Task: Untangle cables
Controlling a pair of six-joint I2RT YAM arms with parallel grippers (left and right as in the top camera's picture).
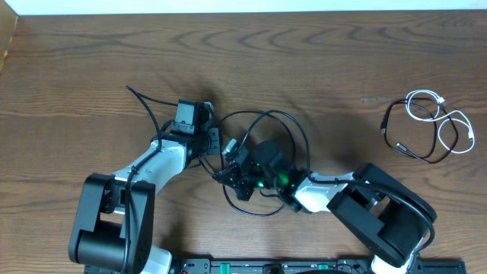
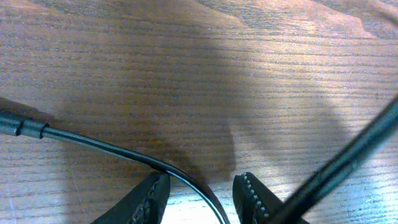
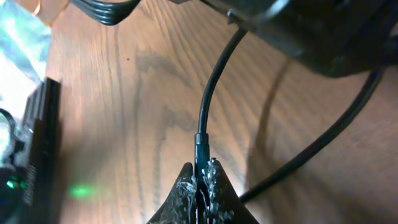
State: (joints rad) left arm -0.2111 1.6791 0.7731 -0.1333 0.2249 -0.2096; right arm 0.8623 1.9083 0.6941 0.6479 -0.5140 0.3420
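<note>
A black cable (image 1: 293, 125) loops over the table's middle between my two arms. My left gripper (image 1: 215, 143) is open. In its wrist view the thin black cable (image 2: 124, 149) runs from a thicker collar at the left down between the two fingers (image 2: 152, 199), with a gap on each side. A second, blurred black strand (image 2: 351, 158) crosses at the right. My right gripper (image 1: 236, 164) is shut on the black cable (image 3: 208, 93), pinching its thicker end piece between the fingertips (image 3: 214, 183). Another strand (image 3: 323, 140) lies to the right of it.
A white cable (image 1: 437, 103) and another black cable (image 1: 396, 141) lie looped together at the table's right. A bend in the arm's own thin black cord sticks out to the upper left of the left arm. The left arm's dark body (image 3: 298, 31) fills the top of the right wrist view.
</note>
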